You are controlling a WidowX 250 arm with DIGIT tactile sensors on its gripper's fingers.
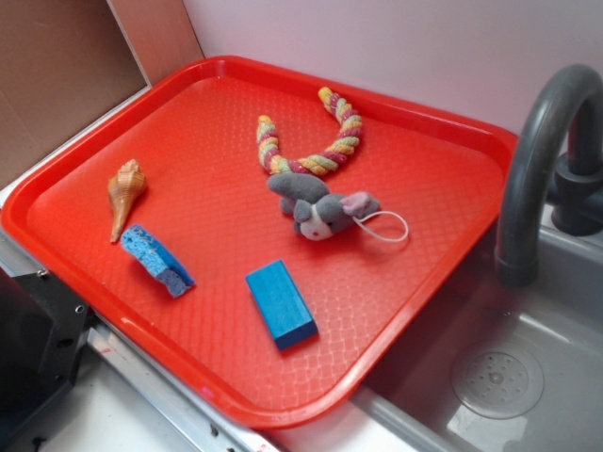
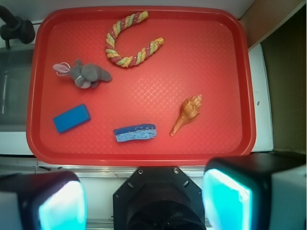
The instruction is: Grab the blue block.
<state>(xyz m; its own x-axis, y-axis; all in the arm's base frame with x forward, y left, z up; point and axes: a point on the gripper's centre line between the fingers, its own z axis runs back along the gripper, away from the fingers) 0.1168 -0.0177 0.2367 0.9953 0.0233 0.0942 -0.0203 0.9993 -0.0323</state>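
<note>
wall (image 1: 396, 47): pale pinkish, plain | panel (image 1: 57, 75): brown board at left | sink (image 1: 528, 377): grey basin with round drain, right of tray | faucet (image 1: 537, 160): dark grey, curved | light: even, soft

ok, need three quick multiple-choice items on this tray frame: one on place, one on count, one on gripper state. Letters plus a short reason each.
1. What lies between the blue block and the seashell in the wrist view?
A rope toy B sponge C faucet
2. How many things lie on the red tray?
A three B five C seven
3. The gripper is:
A open, holding nothing B shut on the block C shut on the sponge

Answers: 1 B, the sponge sits between them. 2 B, block, sponge, seashell, rope toy, stuffed mouse. 3 A, fingers apart, nothing between.
</note>
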